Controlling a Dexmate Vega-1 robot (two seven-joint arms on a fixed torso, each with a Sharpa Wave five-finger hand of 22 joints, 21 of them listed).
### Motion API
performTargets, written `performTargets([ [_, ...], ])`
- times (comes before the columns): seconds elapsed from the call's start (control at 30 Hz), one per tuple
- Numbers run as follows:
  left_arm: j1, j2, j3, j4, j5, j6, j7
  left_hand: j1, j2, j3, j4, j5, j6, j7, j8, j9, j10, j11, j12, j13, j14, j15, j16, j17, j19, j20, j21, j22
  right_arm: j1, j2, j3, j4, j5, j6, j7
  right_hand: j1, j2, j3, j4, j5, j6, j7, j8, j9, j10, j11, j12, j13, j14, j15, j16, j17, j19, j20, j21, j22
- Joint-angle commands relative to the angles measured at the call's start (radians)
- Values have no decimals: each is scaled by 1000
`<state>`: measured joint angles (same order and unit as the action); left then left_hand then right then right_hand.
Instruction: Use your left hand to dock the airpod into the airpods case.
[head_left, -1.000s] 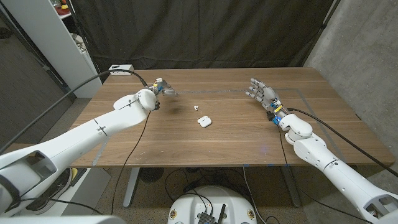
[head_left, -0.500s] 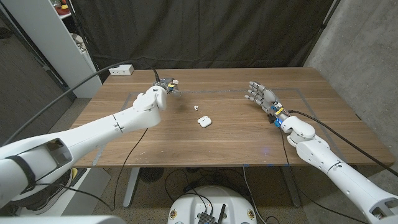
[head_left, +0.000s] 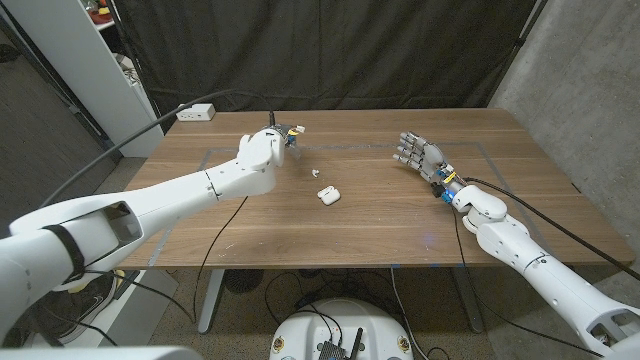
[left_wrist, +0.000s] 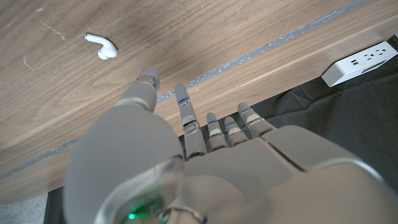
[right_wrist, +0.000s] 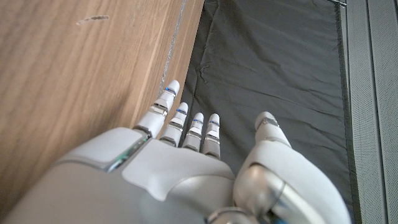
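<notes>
A single white airpod (head_left: 317, 173) lies loose on the wooden table (head_left: 380, 220), and it shows close up in the left wrist view as airpod (left_wrist: 102, 46). The white airpods case (head_left: 328, 195) sits closed a little nearer than it, near the table's middle. My left hand (head_left: 268, 147) hovers over the table just left of the airpod, fingers apart and holding nothing; in its wrist view the left hand (left_wrist: 186, 149) has its fingers (left_wrist: 184, 109) stretched out short of the airpod. My right hand (head_left: 423, 157) stands at the right with fingers spread and holds nothing.
A white power strip (head_left: 196, 112) lies at the table's far left corner, seen also as power strip (left_wrist: 360, 60). A dark curtain hangs behind the table. Cables trail from both arms.
My left arm has swung to the right along the far part of the table, bringing the hand near the airpod. The right hand, airpod and case have stayed put.
</notes>
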<state>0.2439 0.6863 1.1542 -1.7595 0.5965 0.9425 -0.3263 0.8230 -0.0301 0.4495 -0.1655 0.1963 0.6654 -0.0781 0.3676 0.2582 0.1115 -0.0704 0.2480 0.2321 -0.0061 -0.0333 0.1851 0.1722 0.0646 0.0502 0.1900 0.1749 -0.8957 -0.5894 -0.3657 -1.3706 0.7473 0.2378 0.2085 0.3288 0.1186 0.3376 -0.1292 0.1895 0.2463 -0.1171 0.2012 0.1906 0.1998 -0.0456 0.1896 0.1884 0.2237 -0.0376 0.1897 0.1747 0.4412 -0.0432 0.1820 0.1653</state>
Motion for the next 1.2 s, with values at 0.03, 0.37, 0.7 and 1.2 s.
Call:
performTargets([
  [0.03,-4,-61,2,61,46,-67,-48,20,-4,-11,1,-2,26,-1,4,3,24,-9,11,1,23,-26,9,2,17,2,9,2,7,8,10,45,23,6,31,-9,-2,-2,2,-1,-1,5,-4,3,10,-1,9,3,9,-77,3,1,-6,1,7,4],
  [0.37,-2,-105,4,133,72,-119,-53,37,-6,-20,2,-3,40,2,9,9,39,-16,15,-2,32,-31,8,1,26,-2,11,2,4,20,18,64,31,22,35,-13,-6,-3,2,-1,-1,5,-4,3,14,0,9,3,14,-75,3,0,-6,2,7,4],
  [0.7,6,-128,-2,183,86,-170,-54,54,-6,-29,3,-3,59,3,16,15,62,-24,23,-3,50,-43,9,1,42,-13,15,3,24,36,17,101,37,24,51,-19,-6,-4,4,0,4,-8,-3,3,20,-2,10,4,17,-78,2,0,-7,3,7,5],
  [1.2,-2,-158,-8,234,100,-226,-80,69,-5,-45,7,-7,99,9,37,31,80,-31,28,-2,59,-46,6,1,50,-16,16,5,26,47,27,128,46,34,57,-35,-5,-2,8,2,14,-23,-1,4,34,-2,11,5,28,-81,1,0,-9,4,8,4],
])
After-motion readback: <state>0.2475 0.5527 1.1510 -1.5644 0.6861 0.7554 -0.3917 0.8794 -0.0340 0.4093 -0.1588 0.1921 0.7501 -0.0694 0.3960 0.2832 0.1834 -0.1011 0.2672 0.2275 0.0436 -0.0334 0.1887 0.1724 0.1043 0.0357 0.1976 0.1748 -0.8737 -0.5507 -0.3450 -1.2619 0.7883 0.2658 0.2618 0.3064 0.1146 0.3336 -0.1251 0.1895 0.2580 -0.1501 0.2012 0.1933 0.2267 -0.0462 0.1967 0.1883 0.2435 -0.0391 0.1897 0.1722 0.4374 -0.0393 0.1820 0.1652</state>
